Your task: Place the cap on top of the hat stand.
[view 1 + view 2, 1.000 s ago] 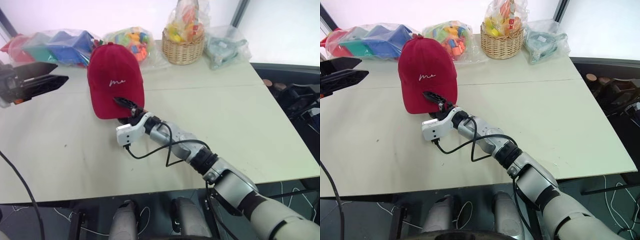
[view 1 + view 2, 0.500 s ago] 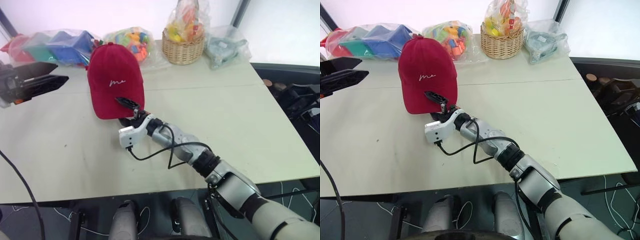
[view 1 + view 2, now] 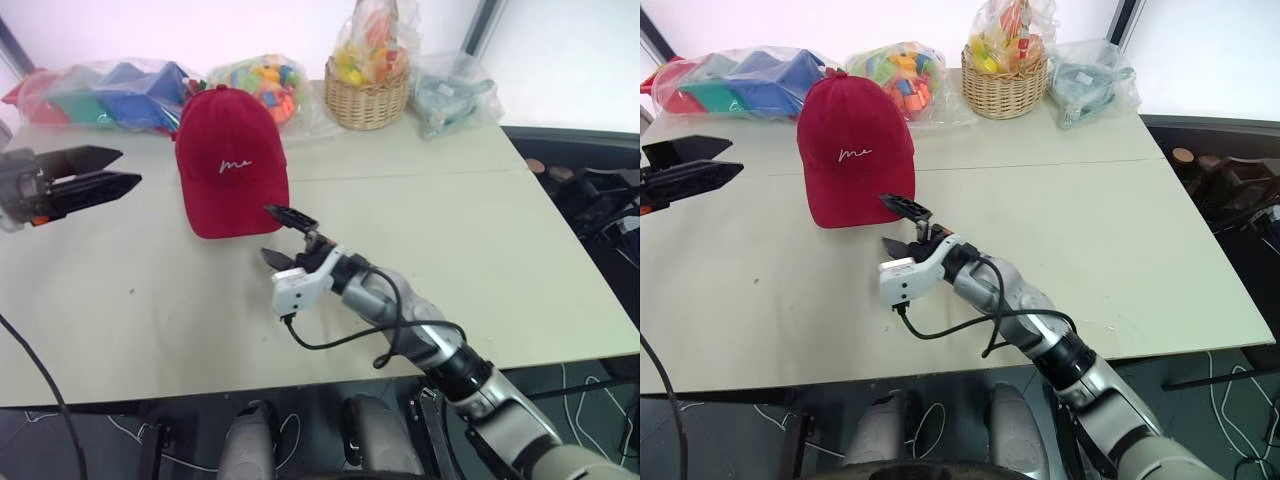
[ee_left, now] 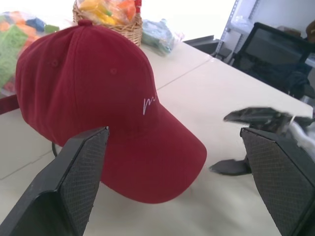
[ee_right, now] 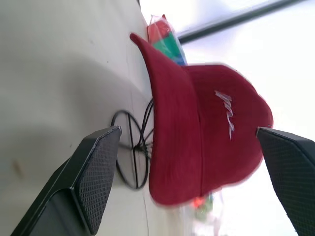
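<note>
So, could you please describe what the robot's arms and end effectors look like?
The right arm is silver-grey metal with black joint bands and a loose black cable looping beside it. A white block sits at its wrist. The right end effector and left end effector each have two black fingers, cross-hatched on their inner pads.

Bare table (image 3: 470, 240) lies open from three o'clock round to nine of the cap (image 3: 230, 160), which sits over the hat stand (image 5: 133, 152). At twelve the way is walled off by bagged toys (image 3: 262, 85) and a wicker basket (image 3: 368, 100) (all crowded along the far edge).
</note>
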`<state>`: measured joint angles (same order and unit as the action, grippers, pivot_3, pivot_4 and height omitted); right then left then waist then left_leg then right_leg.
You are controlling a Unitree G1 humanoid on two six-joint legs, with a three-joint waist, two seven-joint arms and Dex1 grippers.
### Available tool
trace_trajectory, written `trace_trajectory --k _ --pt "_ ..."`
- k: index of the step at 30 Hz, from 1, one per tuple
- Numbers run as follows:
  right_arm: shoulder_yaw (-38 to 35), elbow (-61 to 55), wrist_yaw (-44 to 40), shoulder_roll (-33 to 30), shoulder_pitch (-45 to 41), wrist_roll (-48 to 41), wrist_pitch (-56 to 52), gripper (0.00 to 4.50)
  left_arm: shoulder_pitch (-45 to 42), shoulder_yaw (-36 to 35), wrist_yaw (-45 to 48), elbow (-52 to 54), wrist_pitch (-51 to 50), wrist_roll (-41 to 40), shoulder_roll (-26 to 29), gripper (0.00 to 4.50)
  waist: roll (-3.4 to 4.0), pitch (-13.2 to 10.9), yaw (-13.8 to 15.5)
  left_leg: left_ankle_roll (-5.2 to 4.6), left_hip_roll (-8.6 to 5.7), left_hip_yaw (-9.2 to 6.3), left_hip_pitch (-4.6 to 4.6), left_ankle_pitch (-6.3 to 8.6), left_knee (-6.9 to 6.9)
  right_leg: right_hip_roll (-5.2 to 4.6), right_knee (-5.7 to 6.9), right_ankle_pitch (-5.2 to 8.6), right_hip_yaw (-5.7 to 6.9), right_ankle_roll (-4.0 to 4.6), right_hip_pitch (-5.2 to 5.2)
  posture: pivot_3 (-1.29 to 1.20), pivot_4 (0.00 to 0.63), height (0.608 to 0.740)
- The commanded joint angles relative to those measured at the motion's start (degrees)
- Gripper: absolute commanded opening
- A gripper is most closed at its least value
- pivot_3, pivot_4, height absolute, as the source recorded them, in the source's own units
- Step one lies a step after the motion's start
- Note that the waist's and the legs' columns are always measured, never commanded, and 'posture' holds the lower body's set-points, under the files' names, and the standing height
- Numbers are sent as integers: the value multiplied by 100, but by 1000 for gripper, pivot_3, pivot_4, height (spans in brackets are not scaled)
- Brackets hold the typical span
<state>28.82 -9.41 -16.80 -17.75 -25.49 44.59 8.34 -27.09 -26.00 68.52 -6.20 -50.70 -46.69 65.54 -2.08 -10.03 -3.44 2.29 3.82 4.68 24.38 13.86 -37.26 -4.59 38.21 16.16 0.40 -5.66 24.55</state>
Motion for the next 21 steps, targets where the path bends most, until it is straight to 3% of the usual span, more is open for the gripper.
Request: trace_trajectory --k 1,5,8,12,15,21 --pt "-926 -1106 -541 -327 545 -669 -499 4453 146 -226 -18 231 86 34 98 4500 -1 0 66 0 0 0 0 0 0 0 -2 0 0 0 -1 0 150 740" --pt "-2060 -1892 -1242 -528 910 -1902 -1349 4453 338 -340 -151 363 54 -20 47 4500 -2 0 122 -1 0 0 -2 0 -2 0 -2 0 1 0 -4 0 150 740" --pt "-3502 -2094 -2170 -845 397 -3876 -2586 4453 516 -505 -485 411 74 20 -104 4500 0 -1 109 -1 0 -1 -9 1 -2 1 -2 -1 1 0 -11 0 150 740" --pt "-4615 -1594 -2961 -1484 -299 -5594 -4029 4453 762 -583 -788 613 128 54 -313 4500 1 -1 131 -4 1 -3 -10 2 0 1 -3 -1 2 1 -13 0 150 740" --pt "-5046 -1077 -3167 -1823 -544 -6306 -4665 4453 895 -592 -1102 862 151 75 -539 4500 0 -1 142 -5 1 -5 -10 3 5 2 -7 0 5 2 -14 0 150 740" --pt "-5080 -416 -3610 -2439 -262 -6874 -4971 4453 1244 -791 -1779 1547 81 -83 -1132 4500 3 -2 154 -9 -2 0 -7 5 2 -4 -9 -1 4 1 -14 0 150 740"
